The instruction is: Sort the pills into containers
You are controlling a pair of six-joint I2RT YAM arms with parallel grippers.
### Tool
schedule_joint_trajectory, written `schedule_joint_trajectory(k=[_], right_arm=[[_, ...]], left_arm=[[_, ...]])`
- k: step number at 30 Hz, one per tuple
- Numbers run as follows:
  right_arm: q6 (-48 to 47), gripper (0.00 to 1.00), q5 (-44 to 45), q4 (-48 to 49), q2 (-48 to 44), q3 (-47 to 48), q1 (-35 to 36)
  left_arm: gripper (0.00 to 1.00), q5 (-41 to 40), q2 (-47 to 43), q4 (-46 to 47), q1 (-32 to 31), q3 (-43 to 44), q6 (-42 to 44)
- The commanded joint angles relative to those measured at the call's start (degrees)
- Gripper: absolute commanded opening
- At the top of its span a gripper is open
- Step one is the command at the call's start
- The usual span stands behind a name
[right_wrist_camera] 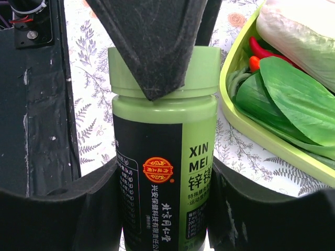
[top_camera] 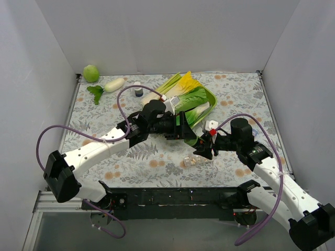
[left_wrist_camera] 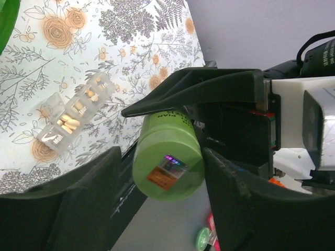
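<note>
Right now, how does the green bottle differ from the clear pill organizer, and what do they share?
Colour: the green bottle carries a dark label; the clear pill organizer shows its pills. Shape: the bottle is one round cylinder; the organizer is a row of square compartments. Pose: the bottle is held off the table by the right gripper; the organizer lies flat on the table. Both are small containers.

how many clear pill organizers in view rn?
1. The clear pill organizer lies on the table near its front edge, close to the green bottle, with pills inside. More could be hidden from these views.
</note>
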Motion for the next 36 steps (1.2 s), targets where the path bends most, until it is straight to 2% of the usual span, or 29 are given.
schedule_joint_trajectory(k=[1,3,4,6,8,12,17,18,20,22,24,25,27,28,30,31,35,36], right_arm=[[1.0,0.01,-0.2,2.2,0.1,2.8,-0.1],[1.2,0.01,-0.4,2.1,0.2,2.8,-0.1],[1.4,0.01,-0.4,2.3,0.4,2.8,-0.1],[2.5,0.01,-1.7,2.3,0.5,2.6,-0.1],[4.6,0.01,-4.2,2.9,0.6,2.4,-0.1],[12.8,0.01,-9.6,7.9,0.3,0.5,-0.1],[24.0,0.01,-16.7,15.7,0.2,-1.8,-0.1],[26.5,0.01,-18.4,20.4,0.2,-2.4,-0.1],[36.7,0.01,-23.4,27.4,1.0,-5.2,-0.1],[46.8,0.01,-25.2,38.2,1.4,-8.7,-0.1],[49.7,0.01,-25.4,41.7,1.5,-10.0,-0.1],[49.7,0.01,-25.2,41.6,1.4,-10.3,-0.2],[49.1,0.01,-25.2,41.0,1.0,-10.6,-0.5],[48.7,0.01,-25.1,39.8,0.8,-10.7,-0.7],[46.2,0.01,-25.0,38.3,0.5,-10.2,-0.9],[45.3,0.01,-25.0,37.2,0.3,-10.0,-0.9],[35.4,0.01,-24.3,27.9,-0.1,-7.2,-0.9],[30.1,0.01,-23.9,22.5,-0.2,-5.9,-0.9]], left_arm=[[0.53,0.6,-0.2,-2.2,-0.3,3.2,1.6],[0.42,1.8,0.1,-2.2,-0.4,3.5,2.3],[0.32,2.5,0.2,-2.2,-0.4,3.4,3.7],[0.23,5.8,0.3,-1.8,-0.4,3.7,7.0],[0.19,9.0,0.4,-1.4,-0.3,4.3,14.5],[0.17,23.1,3.3,-4.0,-0.4,6.6,27.8],[0.16,31.1,6.1,-10.5,-0.6,10.2,40.4],[0.18,32.7,6.3,-11.3,-0.6,10.6,44.9],[0.21,35.1,6.5,-12.3,-0.6,10.9,48.3],[0.30,35.5,6.6,-12.5,-0.6,11.4,51.5],[0.38,34.2,6.2,-12.5,-0.6,12.3,52.3],[0.54,32.6,6.0,-12.0,-0.6,13.0,51.7],[0.70,27.4,4.1,-10.6,-0.1,13.1,50.3],[0.83,25.9,3.3,-8.4,0.6,12.5,48.6],[0.95,22.3,-0.5,-5.1,1.6,10.8,45.4],[0.98,22.1,-2.3,-1.4,2.8,9.8,44.3],[0.98,18.5,-9.1,5.2,5.2,5.5,34.9],[0.98,16.1,-11.9,6.1,5.7,5.0,32.7]])
